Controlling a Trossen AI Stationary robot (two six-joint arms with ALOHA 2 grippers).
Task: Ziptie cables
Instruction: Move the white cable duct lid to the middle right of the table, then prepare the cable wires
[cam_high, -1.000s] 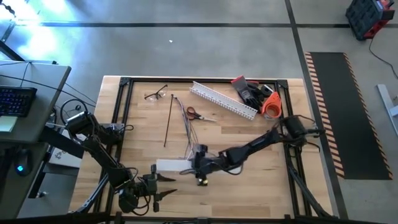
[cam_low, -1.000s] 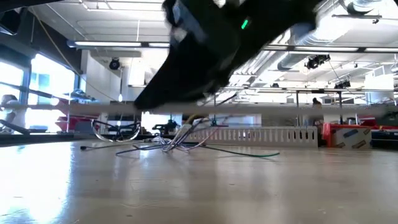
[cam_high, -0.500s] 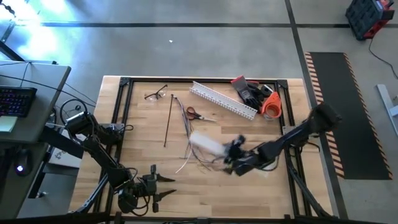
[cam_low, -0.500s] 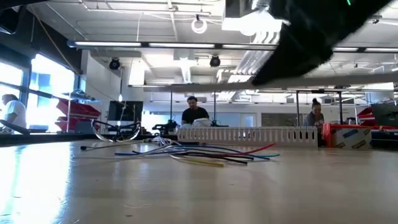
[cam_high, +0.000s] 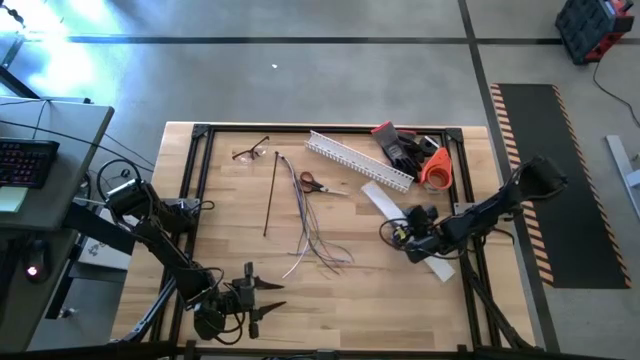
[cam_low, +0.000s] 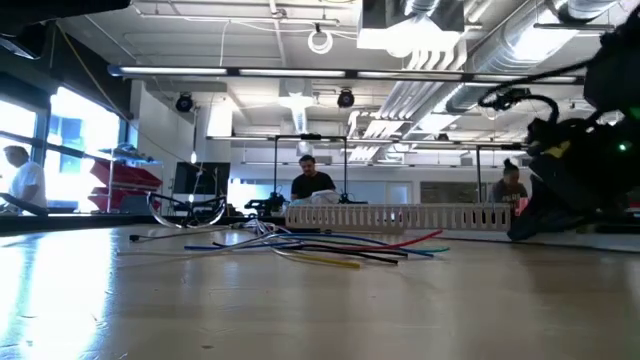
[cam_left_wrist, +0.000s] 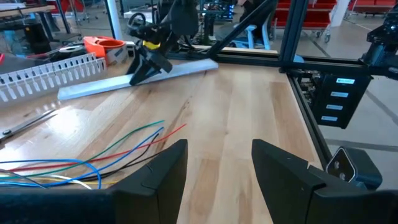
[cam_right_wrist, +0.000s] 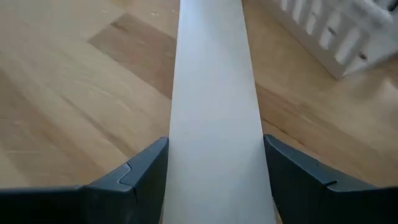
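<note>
While the left arm waits low at the near left corner of the wooden table (cam_high: 230, 200), its left gripper (cam_high: 262, 298) stands with fingers apart and nothing between them.

The thin black stiff ziptie (cam_high: 271, 194) lies flat toward the far left of the table, its long axis running from the far edge toward the near edge, almost straight, with the near end leaning slightly to the left. Just to its right, and apart from it, the loose bundle of thin blue, red, green, black, yellow and white cables (cam_high: 312, 228) runs the same way, then fans out at its near end around the middle of the table. Red-handled scissors (cam_high: 313, 183) lie against the far end of the bundle.

Over on the right side, the right gripper (cam_high: 402, 231) clasps the flat white plastic cover strip (cam_right_wrist: 214, 112) between its two fingers; the strip slants from far-left to near-right. Beyond it lies the white slotted plastic duct (cam_high: 357, 160).
</note>
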